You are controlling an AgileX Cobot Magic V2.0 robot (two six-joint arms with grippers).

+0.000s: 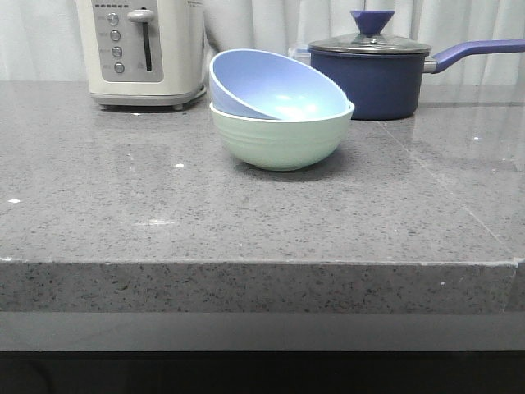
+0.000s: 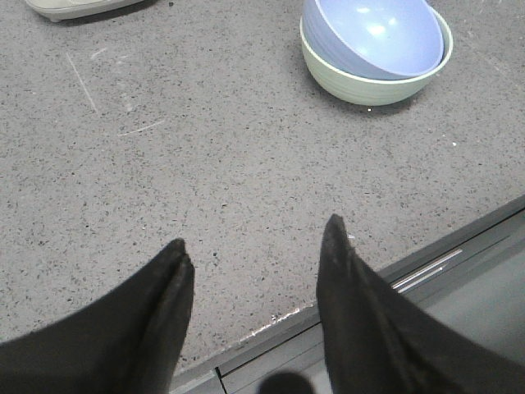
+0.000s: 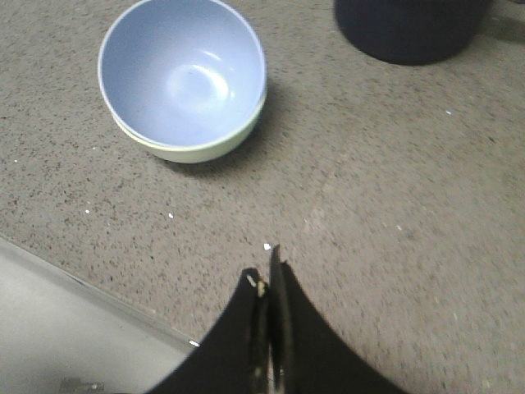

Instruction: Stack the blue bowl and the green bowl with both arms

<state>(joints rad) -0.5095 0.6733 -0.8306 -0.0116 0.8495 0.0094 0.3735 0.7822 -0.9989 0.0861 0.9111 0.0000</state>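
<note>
The blue bowl point(image 1: 275, 84) sits tilted inside the green bowl point(image 1: 281, 139) on the grey counter, its rim raised at the left. Both wrist views show the pair from above: blue bowl point(image 2: 373, 34) in green bowl point(image 2: 361, 84), and blue bowl point(image 3: 180, 74) over the green bowl's rim point(image 3: 201, 151). My left gripper point(image 2: 254, 242) is open and empty, hovering over the counter's front edge, well away from the bowls. Over bare counter, my right gripper point(image 3: 266, 267) is shut with nothing in it, also apart from the bowls. Neither arm appears in the front view.
A white toaster point(image 1: 143, 51) stands at the back left. A dark navy lidded saucepan point(image 1: 373, 70) with a long handle stands behind the bowls at the right, seen too as saucepan point(image 3: 406, 29). The counter's front edge point(image 1: 262, 263) runs below.
</note>
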